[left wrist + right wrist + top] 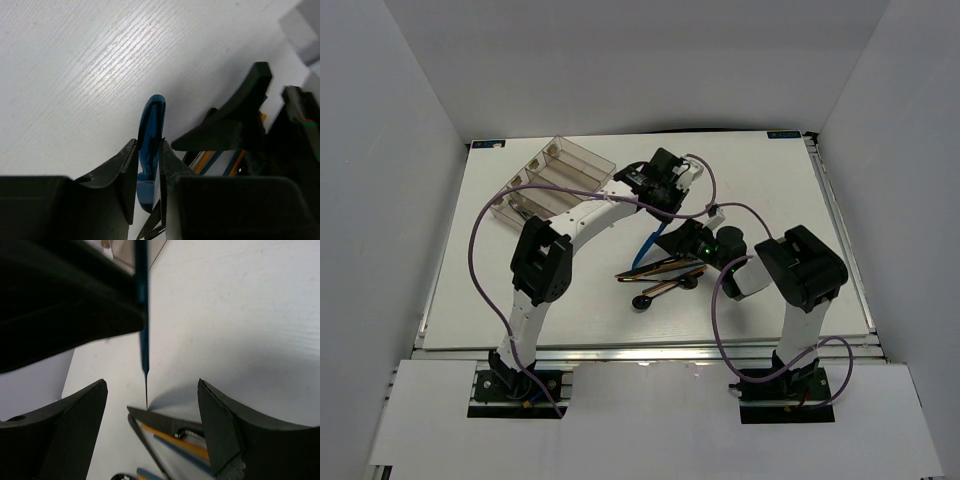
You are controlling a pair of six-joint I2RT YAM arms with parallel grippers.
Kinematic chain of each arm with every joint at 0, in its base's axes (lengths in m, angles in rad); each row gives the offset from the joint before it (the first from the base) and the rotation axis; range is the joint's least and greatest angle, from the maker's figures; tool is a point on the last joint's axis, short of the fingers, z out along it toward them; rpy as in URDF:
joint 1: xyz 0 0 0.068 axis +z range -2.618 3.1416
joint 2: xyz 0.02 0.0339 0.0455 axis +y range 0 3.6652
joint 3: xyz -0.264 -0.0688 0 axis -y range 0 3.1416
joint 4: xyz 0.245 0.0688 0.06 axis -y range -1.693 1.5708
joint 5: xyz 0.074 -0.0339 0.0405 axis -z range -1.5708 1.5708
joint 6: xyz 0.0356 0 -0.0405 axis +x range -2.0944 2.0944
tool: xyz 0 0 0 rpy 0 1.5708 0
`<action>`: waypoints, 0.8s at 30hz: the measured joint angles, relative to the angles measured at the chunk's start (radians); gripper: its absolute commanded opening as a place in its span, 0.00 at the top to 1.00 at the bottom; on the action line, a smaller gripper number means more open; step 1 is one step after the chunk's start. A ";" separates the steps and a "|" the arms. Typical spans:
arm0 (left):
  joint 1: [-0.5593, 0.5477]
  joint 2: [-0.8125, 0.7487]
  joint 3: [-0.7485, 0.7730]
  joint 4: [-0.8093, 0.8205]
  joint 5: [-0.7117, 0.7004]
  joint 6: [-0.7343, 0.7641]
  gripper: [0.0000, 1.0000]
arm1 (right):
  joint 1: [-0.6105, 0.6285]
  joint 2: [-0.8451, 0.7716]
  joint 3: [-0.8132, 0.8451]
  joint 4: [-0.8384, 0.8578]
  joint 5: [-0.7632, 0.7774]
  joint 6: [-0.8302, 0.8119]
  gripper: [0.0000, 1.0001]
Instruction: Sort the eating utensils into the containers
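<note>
My left gripper [657, 196] [149, 146] is shut on a blue utensil [646, 238] [151, 125]. The utensil hangs lifted, and its thin lower tip [146, 390] touches the pile. The pile of utensils [660, 268] holds dark, orange and blue chopsticks [175, 436] and lies mid-table. Two black spoons [642, 302] lie at its front. My right gripper [678, 238] [152, 390] is open and empty, low over the pile, with the blue utensil hanging between its jaws. The clear four-compartment organizer tray [552, 178] stands at the back left.
The two arms are close together over the table's middle; the right gripper's fingers [235, 125] show right beside the left gripper. Purple cables [480, 250] loop over both arms. White walls enclose the table on three sides.
</note>
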 measured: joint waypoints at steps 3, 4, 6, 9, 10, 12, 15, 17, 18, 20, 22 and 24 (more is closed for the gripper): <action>0.000 -0.015 -0.002 0.006 0.014 -0.007 1.00 | 0.000 0.055 0.052 0.014 0.011 0.018 0.26; 0.000 -0.019 -0.002 0.011 0.020 -0.014 1.00 | 0.000 0.070 0.074 0.018 0.014 0.020 0.28; 0.000 -0.027 -0.005 0.019 0.027 -0.023 1.00 | 0.001 0.086 0.113 0.022 0.014 0.024 0.35; 0.008 -0.038 -0.012 0.040 0.023 -0.033 1.00 | 0.003 0.100 0.157 0.025 0.005 0.019 0.61; 0.011 -0.042 -0.016 0.043 0.024 -0.034 1.00 | 0.005 0.106 0.171 0.027 0.001 0.018 0.68; 0.016 -0.045 -0.018 0.047 0.021 -0.040 1.00 | 0.006 0.119 0.194 0.034 -0.003 0.020 0.86; 0.017 -0.046 -0.018 0.044 0.020 -0.045 1.00 | 0.006 0.133 0.196 0.045 -0.006 0.032 1.00; 0.016 -0.046 -0.018 0.043 0.018 -0.055 1.00 | 0.006 0.133 0.191 0.053 -0.006 0.039 1.00; 0.016 -0.046 -0.018 0.042 0.017 -0.061 0.96 | 0.006 0.130 0.186 0.057 -0.005 0.040 1.00; 0.014 -0.047 -0.018 0.040 0.015 -0.079 0.68 | 0.006 0.115 0.167 0.054 -0.005 0.042 1.00; 0.008 -0.053 -0.018 0.039 0.007 -0.099 0.50 | 0.003 0.085 0.145 0.045 -0.010 0.047 1.00; 0.001 -0.080 -0.028 0.068 -0.007 -0.124 0.02 | 0.004 0.040 0.126 0.034 -0.037 0.052 1.00</action>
